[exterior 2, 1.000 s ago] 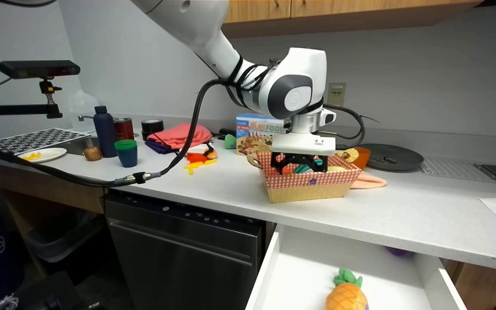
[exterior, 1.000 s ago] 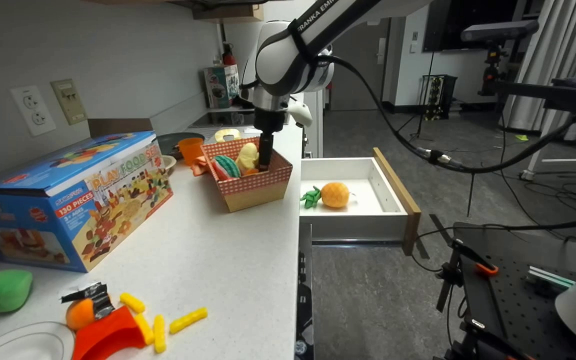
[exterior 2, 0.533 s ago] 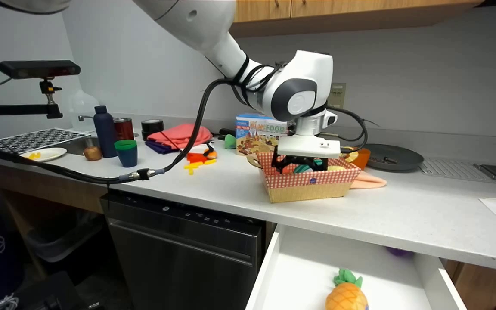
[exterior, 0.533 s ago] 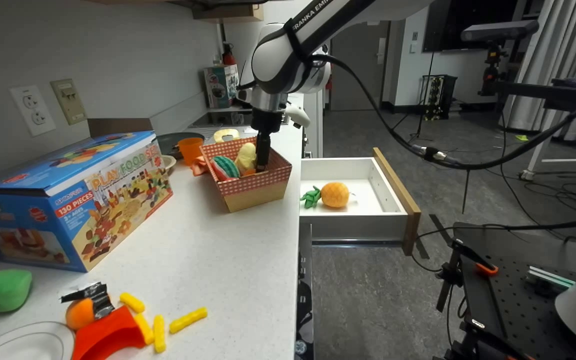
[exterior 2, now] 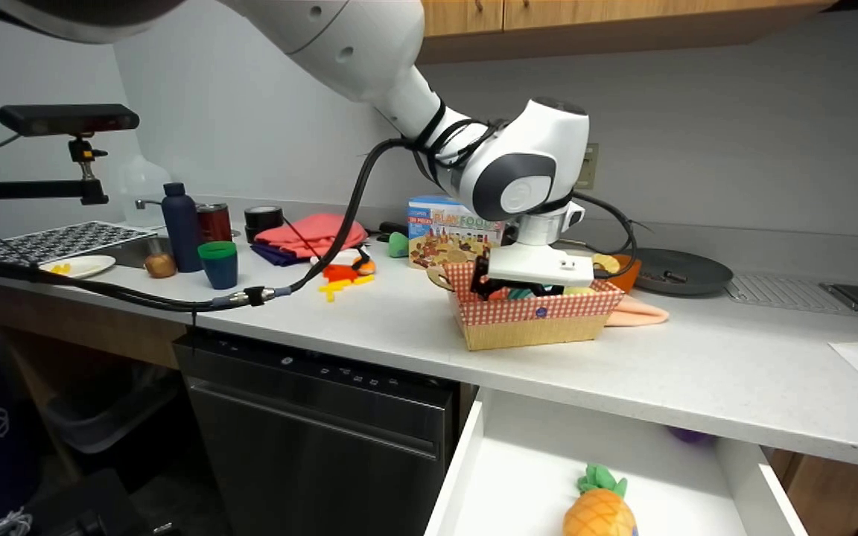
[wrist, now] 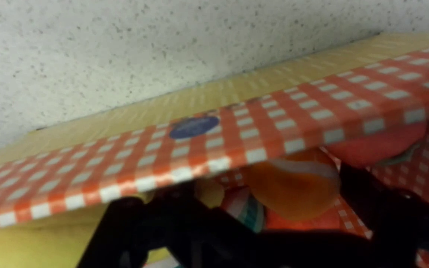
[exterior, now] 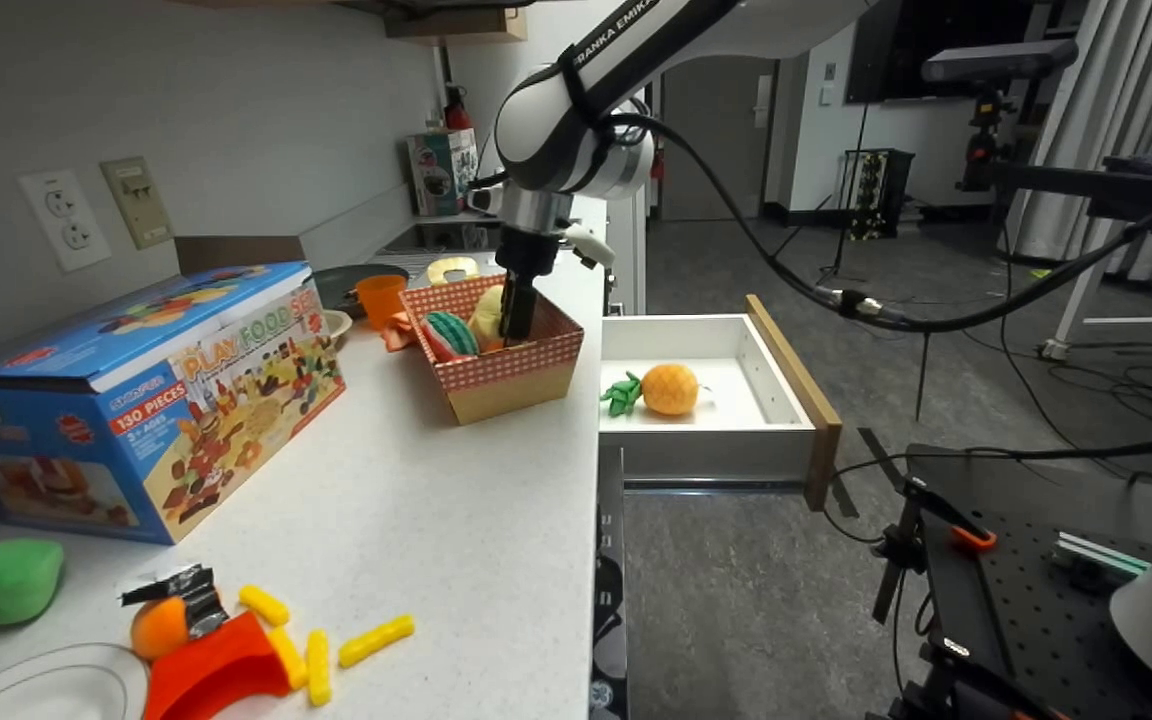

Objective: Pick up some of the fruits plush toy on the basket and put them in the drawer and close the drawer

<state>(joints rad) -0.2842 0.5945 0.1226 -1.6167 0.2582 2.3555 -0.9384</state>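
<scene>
The red-checked basket [exterior: 511, 392] stands on the counter with several fruit plush toys inside. A watermelon-striped toy [exterior: 451, 335] and a yellow toy [exterior: 485, 316] show there in an exterior view. My gripper [wrist: 270, 186] reaches down into the basket, tilted, its dark fingers spread apart. Between them in the wrist view sits an orange toy [wrist: 294, 190], close to the right finger and with a gap on the left. A pinkish-red toy [wrist: 382, 145] lies beyond the right finger. The drawer [exterior 2: 529, 461] is pulled out, holding a pineapple plush [exterior: 671, 390] and something purple [exterior 2: 690, 434] at its back.
A blue Play Food box [exterior: 156, 390] stands against the wall near the basket. An orange cup [exterior: 382, 300] and a dark pan [exterior 2: 678, 272] are beside it. Yellow sticks [exterior: 376, 640] and a red toy piece [exterior: 216, 670] lie farther along the counter. A cable [exterior 2: 351, 201] hangs off the arm.
My gripper has sunk deeper into the basket and tilted, shifting slightly toward the wall. The orange bit at its tips is now mostly hidden in an exterior view. Basket and drawer have stayed put.
</scene>
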